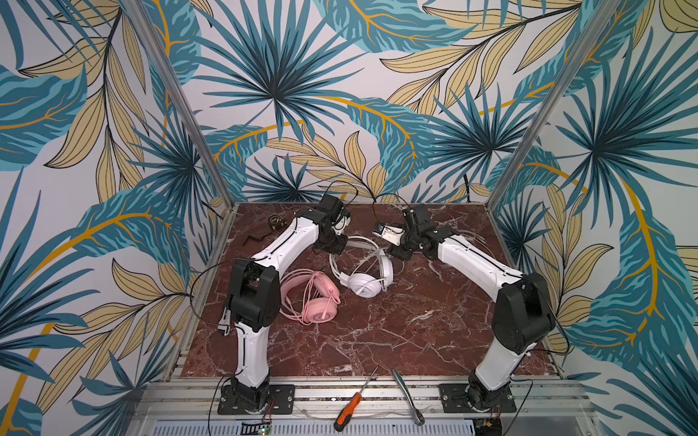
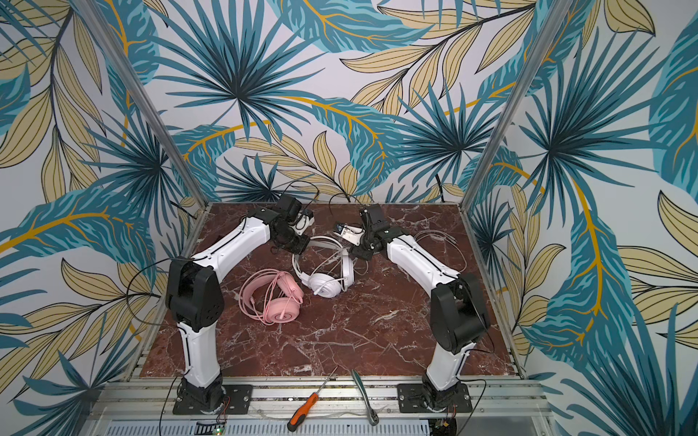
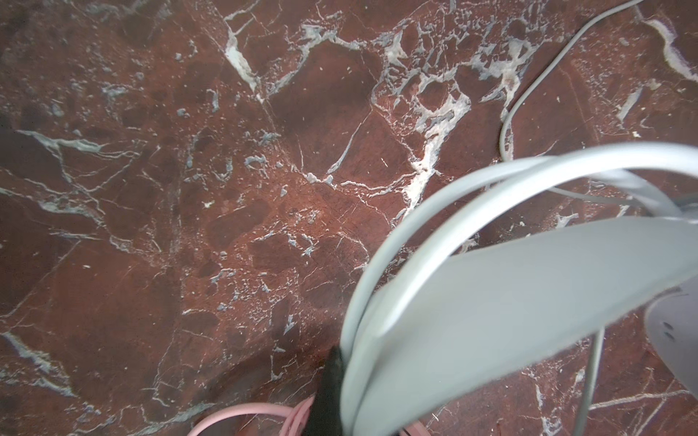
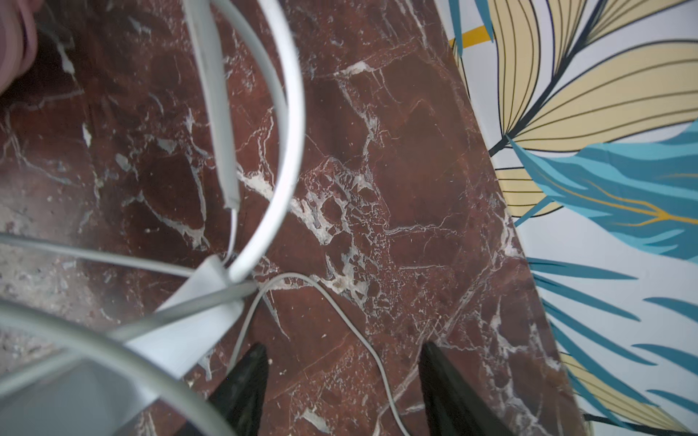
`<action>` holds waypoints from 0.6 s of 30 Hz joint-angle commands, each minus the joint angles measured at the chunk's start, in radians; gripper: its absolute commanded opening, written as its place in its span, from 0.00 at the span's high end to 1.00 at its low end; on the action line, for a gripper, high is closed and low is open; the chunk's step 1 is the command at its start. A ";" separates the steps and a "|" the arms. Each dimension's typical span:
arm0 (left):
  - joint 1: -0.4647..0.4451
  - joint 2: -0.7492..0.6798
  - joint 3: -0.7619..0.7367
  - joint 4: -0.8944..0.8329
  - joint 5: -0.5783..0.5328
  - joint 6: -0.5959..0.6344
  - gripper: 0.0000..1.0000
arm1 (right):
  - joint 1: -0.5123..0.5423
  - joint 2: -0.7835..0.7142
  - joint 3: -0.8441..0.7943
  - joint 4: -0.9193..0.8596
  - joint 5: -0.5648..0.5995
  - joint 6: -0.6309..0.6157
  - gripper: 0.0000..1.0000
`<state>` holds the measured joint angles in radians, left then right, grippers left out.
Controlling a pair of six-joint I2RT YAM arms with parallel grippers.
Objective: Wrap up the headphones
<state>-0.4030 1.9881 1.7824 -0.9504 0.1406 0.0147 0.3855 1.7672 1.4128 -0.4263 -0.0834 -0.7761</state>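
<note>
Now, left gripper (image 3: 332, 373) is clamped on the white headphones (image 1: 364, 279) headband, mid-table beside the pink headphones (image 1: 317, 302), which look wrapped. Right gripper (image 4: 343, 351) jaws apart over the loose white cable (image 4: 340, 305). Best: lower straight, pinch the cable, hold the headband steady, loop with slack.

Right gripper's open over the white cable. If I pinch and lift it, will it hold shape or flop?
Probably floppy: the white cable is thin and lies in loose curves on the marble table, so it should sag either side of the right gripper. Likely light, but it seems to lead to the white headphones, so a long pull may drag them.
</note>
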 commanded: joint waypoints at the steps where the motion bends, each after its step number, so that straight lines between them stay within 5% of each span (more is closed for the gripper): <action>1: 0.022 -0.085 -0.009 0.004 0.086 -0.011 1.00 | -0.021 -0.013 -0.080 0.078 -0.115 0.180 0.35; 18: 0.050 -0.123 -0.030 0.007 0.233 -0.059 1.00 | -0.083 0.018 -0.267 0.455 -0.282 0.689 0.40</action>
<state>-0.3641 1.9278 1.7485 -0.9577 0.2840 -0.0093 0.3122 1.7679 1.1675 -0.0593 -0.3023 -0.2150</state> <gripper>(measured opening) 0.081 0.606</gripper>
